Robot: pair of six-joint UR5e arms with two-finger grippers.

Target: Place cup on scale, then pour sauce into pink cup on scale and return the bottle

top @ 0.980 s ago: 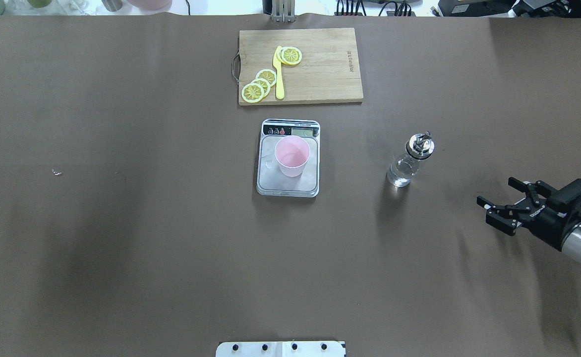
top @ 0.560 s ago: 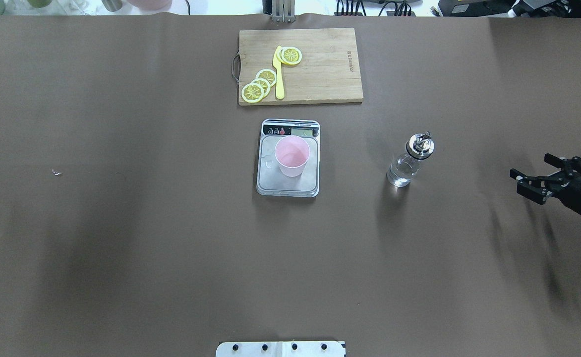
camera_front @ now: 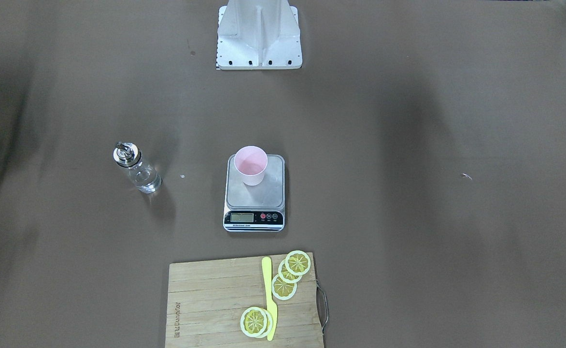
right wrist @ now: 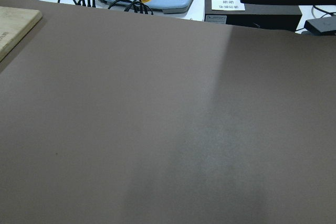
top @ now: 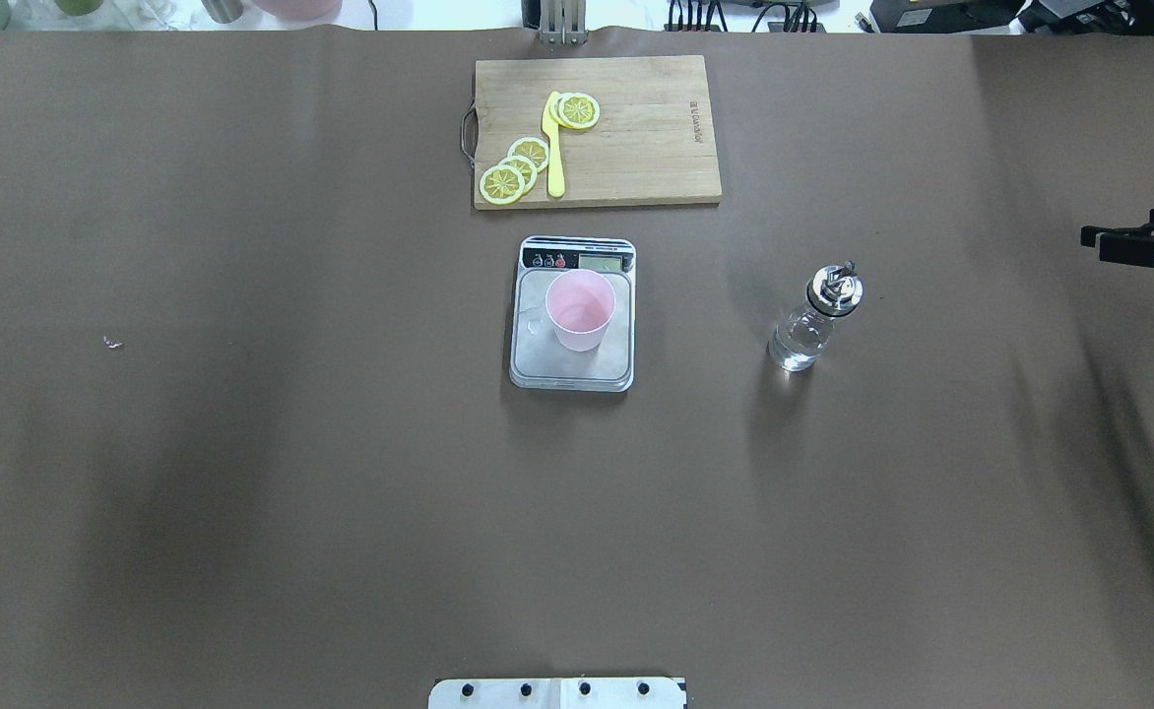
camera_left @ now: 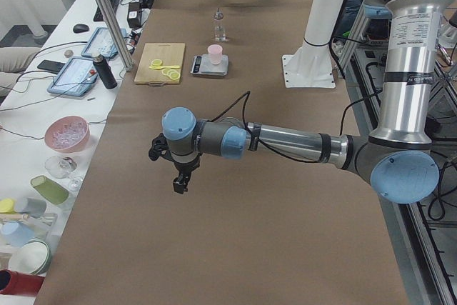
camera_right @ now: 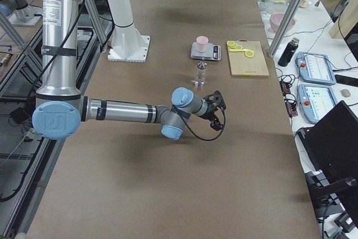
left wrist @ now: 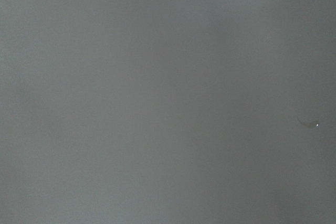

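Your brown-covered table (top: 242,443) carries a rectangular wooden cutting board (top: 636,158) at its far side, with the flat silver-grey scale (top: 538,366) just before it. Right gripper (top: 1119,226): empty, fingers apart, at the table's right edge. Left gripper (camera_left: 178,185): fingers apart. The small pale pink plastic cup (top: 582,315) stands upright on the scale. The small clear glass bottle (top: 811,320), holding colourless sauce (top: 794,350), stands to the scale's right, apart from it.

Pink cup (top: 581,311) upright on silver-grey scale (top: 541,359); glass bottle (top: 815,317), clear sauce (top: 794,351) low inside, upright, well apart rightward.
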